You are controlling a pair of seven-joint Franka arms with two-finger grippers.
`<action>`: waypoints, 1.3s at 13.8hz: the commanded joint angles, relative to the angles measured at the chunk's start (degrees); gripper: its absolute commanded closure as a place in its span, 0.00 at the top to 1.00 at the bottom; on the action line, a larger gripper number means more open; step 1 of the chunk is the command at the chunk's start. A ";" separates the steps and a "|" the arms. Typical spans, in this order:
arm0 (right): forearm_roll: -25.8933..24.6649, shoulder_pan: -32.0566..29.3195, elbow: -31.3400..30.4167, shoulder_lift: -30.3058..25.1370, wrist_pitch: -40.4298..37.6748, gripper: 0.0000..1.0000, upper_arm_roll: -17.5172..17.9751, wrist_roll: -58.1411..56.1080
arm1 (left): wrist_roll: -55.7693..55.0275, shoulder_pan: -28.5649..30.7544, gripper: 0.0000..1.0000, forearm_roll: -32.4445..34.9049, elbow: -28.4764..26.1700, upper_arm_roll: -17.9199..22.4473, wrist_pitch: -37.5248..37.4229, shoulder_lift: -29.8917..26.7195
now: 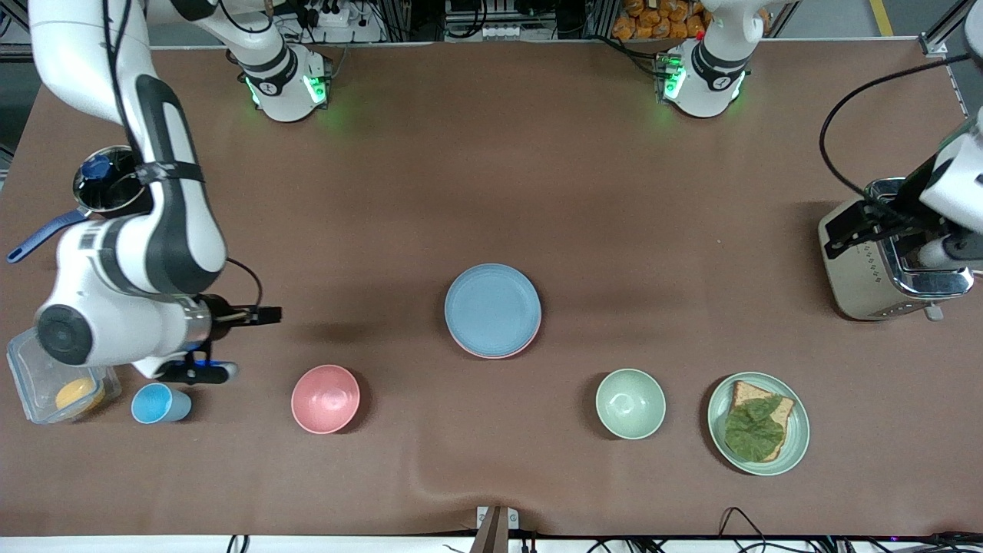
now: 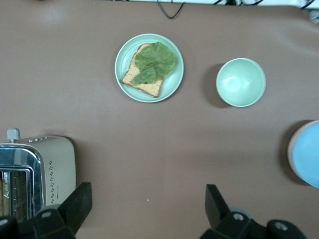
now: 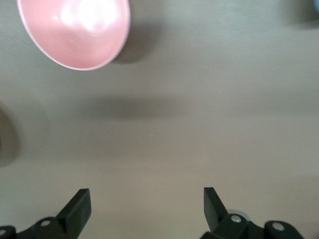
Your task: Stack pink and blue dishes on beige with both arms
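The blue plate (image 1: 492,309) lies near the middle of the table, on top of the pink plate, of which only a thin rim (image 1: 491,355) shows. The beige plate is hidden. The blue plate (image 2: 309,154) also shows at the edge of the left wrist view. My right gripper (image 1: 201,361) (image 3: 147,199) hangs open and empty over bare table toward the right arm's end, beside the pink bowl (image 3: 75,30). My left gripper (image 1: 933,253) (image 2: 148,196) hangs open and empty over the toaster (image 1: 868,269) at the left arm's end.
A pink bowl (image 1: 325,399), a blue cup (image 1: 157,403) and a clear box (image 1: 31,376) stand near the front at the right arm's end. A pot (image 1: 107,180) stands farther back. A green bowl (image 1: 630,403) and a green plate (image 1: 799,430) with toast lie toward the left arm's end.
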 commanded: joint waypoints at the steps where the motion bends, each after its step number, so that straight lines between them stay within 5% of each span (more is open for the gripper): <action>1: -2.59 -2.52 -3.62 -6.03 -0.42 1.00 0.58 -2.10 | 3.67 0.34 1.00 -2.03 -1.48 1.95 -3.62 -4.68; 4: -6.45 -5.60 -11.78 -16.92 3.34 1.00 0.67 -2.27 | 4.92 -7.29 1.00 -1.94 -0.95 9.24 -3.90 -2.94; 8: -11.38 -6.48 -14.43 -26.95 0.30 1.00 1.11 -2.36 | 4.48 -10.56 1.00 -1.50 -0.51 10.93 -3.82 -2.06; 12: -11.83 -6.83 -12.52 -31.01 -7.71 1.00 2.33 -1.84 | 4.13 -10.91 1.00 -1.59 -0.34 11.02 -3.82 -1.44; 18: -10.42 -7.28 -11.46 -30.40 -5.52 1.00 2.87 -1.57 | 4.22 -10.30 1.00 -2.20 -0.33 10.93 -3.82 -1.35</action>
